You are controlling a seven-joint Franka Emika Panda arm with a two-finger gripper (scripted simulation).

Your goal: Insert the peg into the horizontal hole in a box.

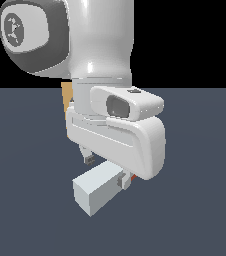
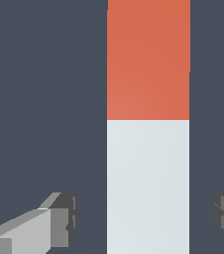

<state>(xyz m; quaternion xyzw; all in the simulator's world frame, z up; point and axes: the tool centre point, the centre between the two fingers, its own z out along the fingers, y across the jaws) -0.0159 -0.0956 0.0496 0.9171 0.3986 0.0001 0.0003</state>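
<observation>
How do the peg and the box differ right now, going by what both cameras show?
The peg is pale grey-white with a red end; the box is tan. The peg lies in plain sight between the open gripper's fingers; the box is mostly hidden behind the arm. What they share cannot be told.

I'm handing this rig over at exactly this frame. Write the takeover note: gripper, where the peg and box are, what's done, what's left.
Gripper: open, fingers on either side of the peg's pale section with gaps both sides, not touching.
Peg: lying flat on the floor under the hand; its red end section points away from the fingers.
Box: only a tan sliver shows behind the arm in the exterior view; its hole is not visible.
Done: hand positioned over the peg.
Left: close on the peg, lift, align with the hole, insert.
</observation>
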